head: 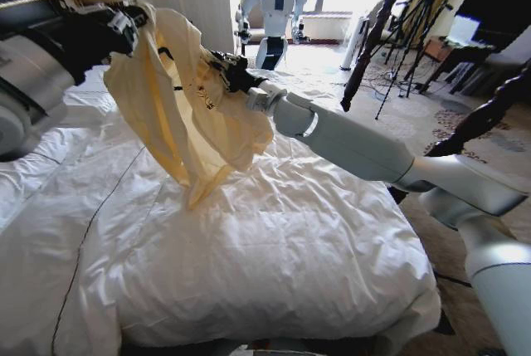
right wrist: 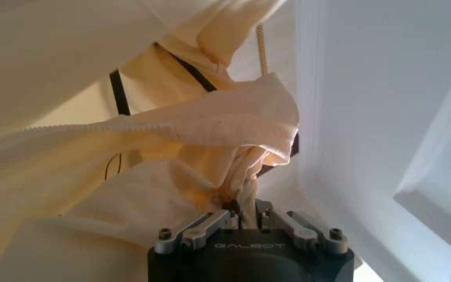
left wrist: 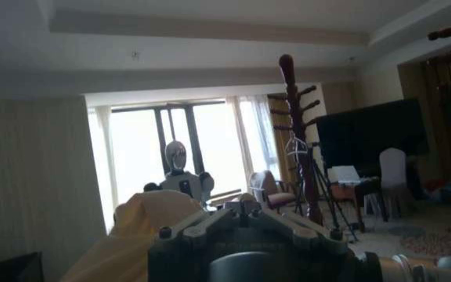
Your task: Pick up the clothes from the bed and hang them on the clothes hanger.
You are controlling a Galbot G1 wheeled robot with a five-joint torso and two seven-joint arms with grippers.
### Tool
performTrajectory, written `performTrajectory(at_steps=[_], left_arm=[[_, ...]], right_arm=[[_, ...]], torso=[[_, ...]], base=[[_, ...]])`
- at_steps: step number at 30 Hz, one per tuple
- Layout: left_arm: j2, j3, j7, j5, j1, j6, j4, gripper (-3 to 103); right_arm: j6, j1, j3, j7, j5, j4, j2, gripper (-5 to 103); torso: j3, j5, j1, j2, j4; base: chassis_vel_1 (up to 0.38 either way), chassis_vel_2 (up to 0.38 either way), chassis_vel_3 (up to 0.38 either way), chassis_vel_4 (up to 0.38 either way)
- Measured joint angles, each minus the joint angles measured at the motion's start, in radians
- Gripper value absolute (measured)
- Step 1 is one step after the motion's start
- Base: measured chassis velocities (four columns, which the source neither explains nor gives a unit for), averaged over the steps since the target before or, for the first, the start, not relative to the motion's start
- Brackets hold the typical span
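The clothes [head: 187, 99] hang lengthwise, tail pointing down, above the bed [head: 274, 248]; the right hand [right wrist: 242, 216] pinches a fold; the left hand [head: 133, 28] grips the top corner.

One top [head: 184, 99]; one bed [head: 274, 248]; two tools, left [head: 133, 28], right [head: 226, 71].

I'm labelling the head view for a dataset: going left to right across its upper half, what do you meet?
Left gripper holding the clothes → the clothes, hanging above the bed → right gripper pinching the fabric → right arm → dark twisted coat stand.
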Motion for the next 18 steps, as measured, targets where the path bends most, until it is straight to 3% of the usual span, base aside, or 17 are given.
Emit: performTrajectory(at_steps=[3, 8, 12, 13, 16, 18], left_arm=[[-0.027, -0.003, -0.012, 0.001, 0.028, 0.001, -0.031, 15], [-0.055, 0.006, -0.015, 0.0, 0.034, 0.011, -0.057, 26], [-0.073, 0.012, 0.014, -0.003, 0.05, 0.019, -0.098, 47], [-0.073, 0.012, 0.014, -0.003, 0.05, 0.019, -0.098, 47], [-0.089, 0.021, 0.024, -0.003, 0.063, 0.025, -0.128, 64], [-0.095, 0.022, 0.021, -0.003, 0.069, 0.026, -0.139, 69]], right_arm=[[-0.008, -0.003, 0.01, 0.059, 0.058, -0.012, 0.017, 5], [-0.007, 0.001, 0.013, 0.099, 0.114, -0.01, 0.017, 5], [-0.004, 0.01, 0.021, 0.15, 0.183, -0.002, 0.012, 5], [-0.004, 0.01, 0.021, 0.15, 0.183, -0.002, 0.012, 5], [-0.004, 0.017, 0.03, 0.171, 0.216, -0.004, 0.01, 5], [-0.004, 0.019, 0.032, 0.176, 0.225, -0.004, 0.006, 5]], torso=[[0.0, 0.0, 0.0, 0.0, 0.0], [0.0, 0.0, 0.0, 0.0, 0.0], [0.0, 0.0002, 0.0, 0.0, 0.0], [0.0, 0.0002, 0.0, 0.0, 0.0], [0.0, 0.0001, 0.0, 0.0, 0.0], [0.0, 0.0001, 0.0, 0.0, 0.0001]], base=[[0.0, 0.0, 0.0, 0.0], [0.0, 0.0, 0.0, 0.0], [0.0, 0.0, 0.0, 0.0], [0.0, 0.0, 0.0, 0.0], [0.0, 0.0, 0.0, 0.0], [0.0, 0.0, 0.0, 0.0]])
